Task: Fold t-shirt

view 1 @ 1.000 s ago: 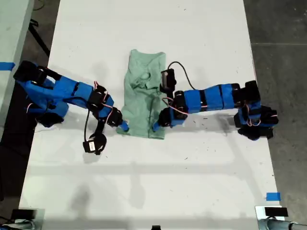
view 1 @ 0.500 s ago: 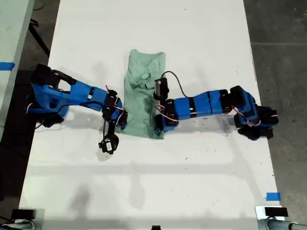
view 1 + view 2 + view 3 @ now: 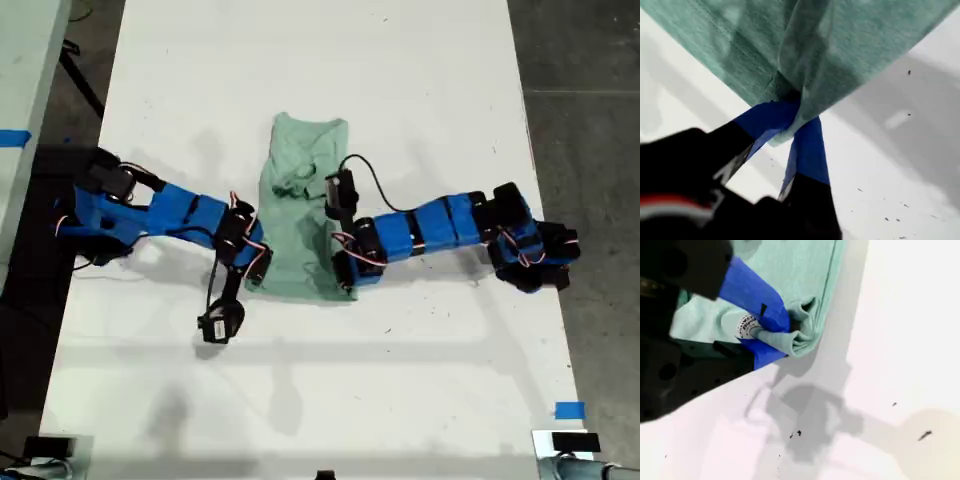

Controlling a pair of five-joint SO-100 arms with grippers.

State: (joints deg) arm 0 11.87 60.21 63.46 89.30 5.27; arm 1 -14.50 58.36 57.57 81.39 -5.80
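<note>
While each blue-taped hand pinches a soft, bunched corner, the mint t-shirt (image 3: 297,215) lies narrow and rumpled.

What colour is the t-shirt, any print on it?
Pale mint green t-shirt, plain but for a small printed label; the shirt shows best in the exterior view.

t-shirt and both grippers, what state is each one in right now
t-shirt: folded into a narrow strip on the white table, its near corners pinched and lifted.
my first gripper: shut on a corner of the t-shirt, cloth hanging over the blue fingertips.
my second gripper: shut on a bunched corner of the t-shirt, hem edge beside it.
</note>
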